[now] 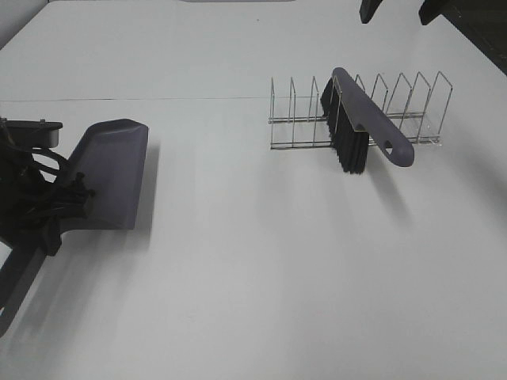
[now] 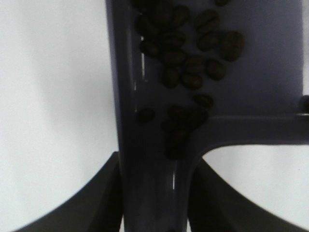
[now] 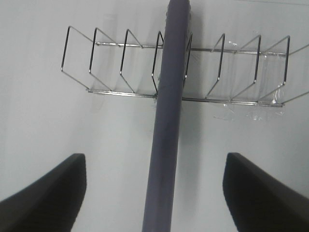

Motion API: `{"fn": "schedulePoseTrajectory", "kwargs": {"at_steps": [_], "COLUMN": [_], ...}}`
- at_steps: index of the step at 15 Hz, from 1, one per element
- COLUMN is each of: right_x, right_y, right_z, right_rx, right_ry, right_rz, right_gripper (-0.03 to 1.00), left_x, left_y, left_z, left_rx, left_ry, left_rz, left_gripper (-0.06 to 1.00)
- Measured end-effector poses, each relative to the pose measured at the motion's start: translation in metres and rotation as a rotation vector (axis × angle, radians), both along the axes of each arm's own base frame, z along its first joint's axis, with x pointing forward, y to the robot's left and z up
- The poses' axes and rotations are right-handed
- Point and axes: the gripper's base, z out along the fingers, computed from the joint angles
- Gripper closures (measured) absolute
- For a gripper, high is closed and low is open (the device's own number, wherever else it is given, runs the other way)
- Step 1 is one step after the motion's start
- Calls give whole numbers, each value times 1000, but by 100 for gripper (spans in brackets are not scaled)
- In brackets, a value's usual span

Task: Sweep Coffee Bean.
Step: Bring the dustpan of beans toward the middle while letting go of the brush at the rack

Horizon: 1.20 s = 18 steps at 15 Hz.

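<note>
My left gripper (image 1: 67, 198) is shut on the handle of a dark grey-purple dustpan (image 1: 111, 170) at the table's left and holds it a little off the surface. In the left wrist view the handle (image 2: 154, 159) sits between my fingers (image 2: 96, 203), and several coffee beans (image 2: 188, 63) lie in the pan near the handle. No beans show in the high view. A matching brush (image 1: 360, 119) with black bristles rests in a wire rack (image 1: 412, 103). My right gripper (image 3: 154, 193) is open above the brush handle (image 3: 166, 145), apart from it.
The wire rack (image 3: 120, 63) stands on the white table at the back right, with the brush across its middle slots. The right arm (image 1: 371, 9) shows only at the top edge. The table's far edge runs along the top.
</note>
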Motion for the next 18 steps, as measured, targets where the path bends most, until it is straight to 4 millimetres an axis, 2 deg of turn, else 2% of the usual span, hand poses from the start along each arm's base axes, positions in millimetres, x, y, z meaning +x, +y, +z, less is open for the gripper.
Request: {"fn": "schedulePoseTrajectory", "kwargs": {"at_steps": [4, 6, 8, 11, 13, 14, 18], "right_x": [-39, -67, -100, -143, -169, -186, -195], "right_y": [-6, -11, -15, -21, -26, -28, -30], "right_z": [23, 29, 21, 8, -8, -18, -24], "right_rx": [-2, -4, -4, 3, 0, -2, -1], "right_ry": [-7, 4, 42, -12, -7, 8, 3], "right_rz": [6, 7, 9, 25, 28, 29, 29], "right_gripper": [23, 23, 23, 23, 23, 23, 23], "left_x": [1, 3, 3, 9, 25, 42, 67], "left_y": [0, -1, -2, -2, 2, 5, -3], "left_z": [0, 0, 0, 2, 5, 7, -9], "left_rx": [-9, -19, -26, -32, -38, -41, -57], "left_ry": [-4, -27, -32, -48, -58, -68, -40], "left_rz": [16, 21, 23, 36, 82, 95, 84], "left_gripper": [61, 61, 61, 61, 61, 61, 61]}}
